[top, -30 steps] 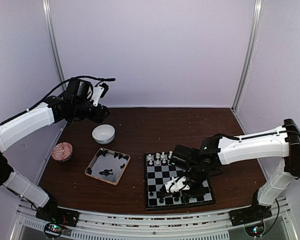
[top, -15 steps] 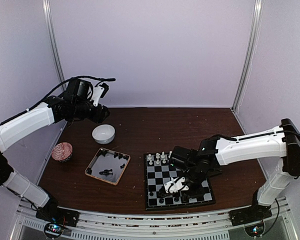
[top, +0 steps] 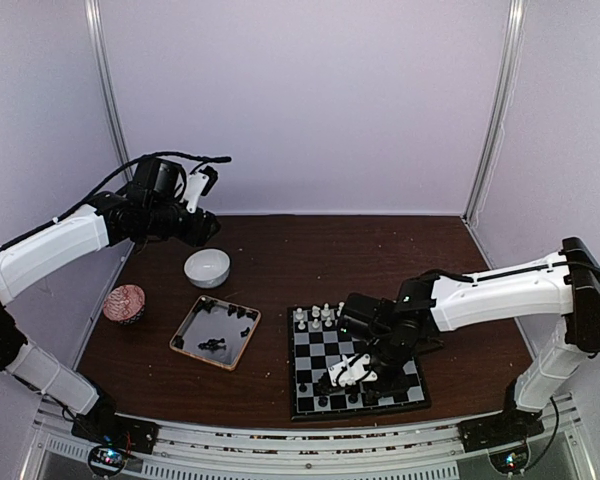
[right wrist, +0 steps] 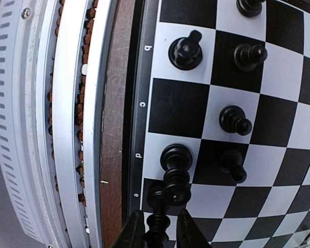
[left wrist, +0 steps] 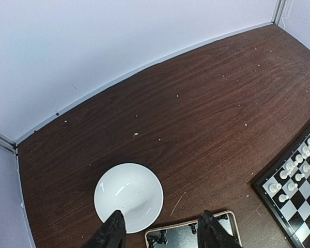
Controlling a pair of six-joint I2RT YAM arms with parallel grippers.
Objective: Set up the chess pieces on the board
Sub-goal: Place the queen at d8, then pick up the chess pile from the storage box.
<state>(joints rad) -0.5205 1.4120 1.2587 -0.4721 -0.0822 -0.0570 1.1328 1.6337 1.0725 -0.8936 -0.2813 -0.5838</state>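
Right gripper [right wrist: 156,235]: jaws nearly closed around the head of a tall black piece [right wrist: 156,217]; actual pinch contact cannot be told.
Left gripper [left wrist: 163,233]: fingers wide apart, holding nothing, raised well left of the board [right wrist: 173,106], above the white bowl [left wrist: 128,196].
Piece location: on the board's near-edge rank, at the file marked e.
Piece orientation: long axis upright, base on the board, head up between the fingers.
Hazard one: the d-file piece [right wrist: 175,157] stands just beside it; spreading or lifting fingers could knock it over.
Hazard two: any tilt at release could topple the piece onto the near rank.
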